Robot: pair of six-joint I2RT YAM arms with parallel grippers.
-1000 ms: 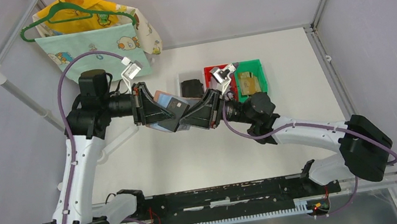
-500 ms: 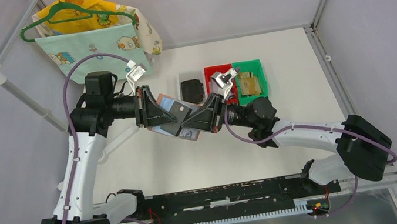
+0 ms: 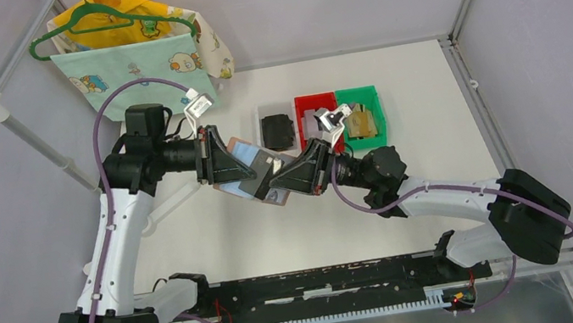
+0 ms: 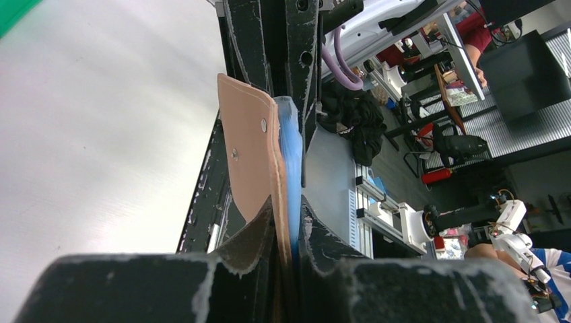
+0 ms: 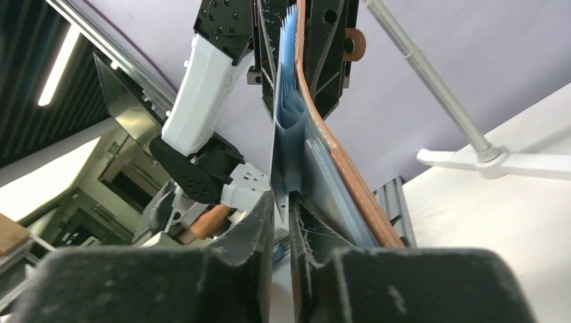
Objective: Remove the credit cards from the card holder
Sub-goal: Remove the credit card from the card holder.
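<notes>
As the right arm has been drawn back toward its base since a second ago, more of the holder is laid bare between the two arms in the top view. It is held in the air above the counter, just in front of the white bin and slightly left of it. The left claw is clenched on the holder's tan leather edge. The right claw is pinched narrowly on a thin pale-blue sheet, taken to be a card. A pull seems to have begun, yet the card is not free: its far end is lodged inside the fold.

Whether the pinched sheet is a card or only the shiny sleeve cannot be told. The number of cards inside is hidden too, as the holder's mouth is covered by both claws from above.
</notes>
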